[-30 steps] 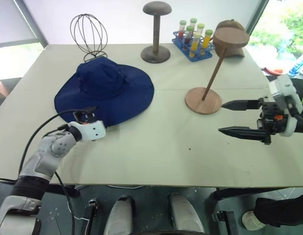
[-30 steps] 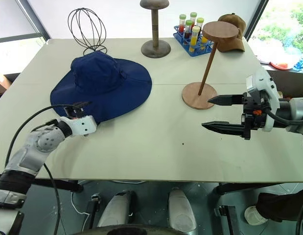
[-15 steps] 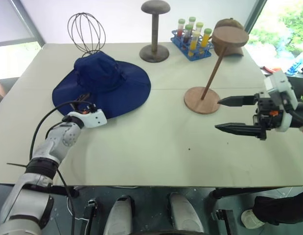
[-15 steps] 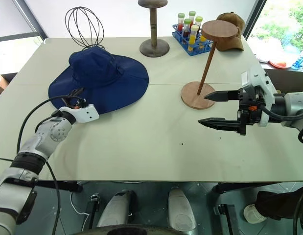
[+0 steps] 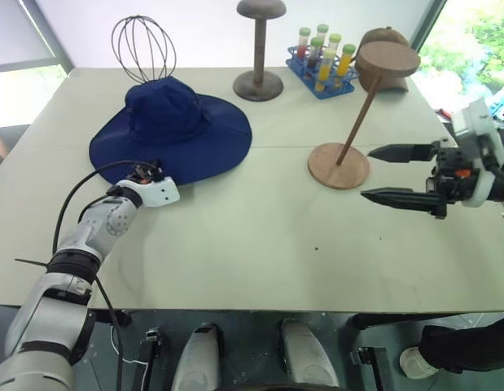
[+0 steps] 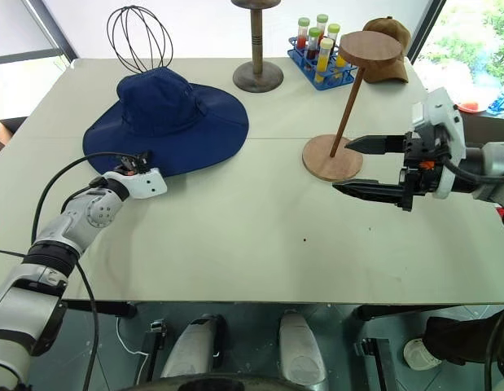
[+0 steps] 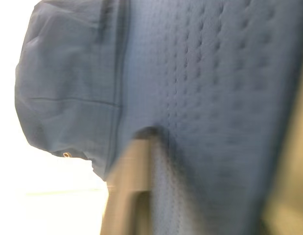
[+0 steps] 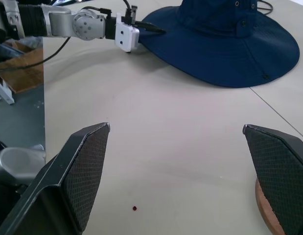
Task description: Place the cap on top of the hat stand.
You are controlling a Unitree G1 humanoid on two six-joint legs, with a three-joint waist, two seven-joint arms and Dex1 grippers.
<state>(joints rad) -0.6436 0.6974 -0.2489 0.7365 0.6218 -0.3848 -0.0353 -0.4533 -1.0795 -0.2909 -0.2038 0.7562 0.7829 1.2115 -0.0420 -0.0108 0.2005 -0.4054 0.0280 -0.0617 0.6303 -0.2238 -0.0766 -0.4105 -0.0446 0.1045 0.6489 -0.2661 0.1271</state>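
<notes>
While clamped, cap (image 7: 200, 98) brim close-up

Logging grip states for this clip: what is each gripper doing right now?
Left gripper: shut on the brim of the cap.
Right gripper: open, holding nothing, beside the hat stand.

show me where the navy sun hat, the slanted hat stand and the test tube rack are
navy sun hat (image 5: 166, 110), left eye view, on its soft crown
slanted hat stand (image 5: 339, 165), left eye view, on its flat round base
test tube rack (image 6: 317, 75), right eye view, on the blue frame near its front
</notes>
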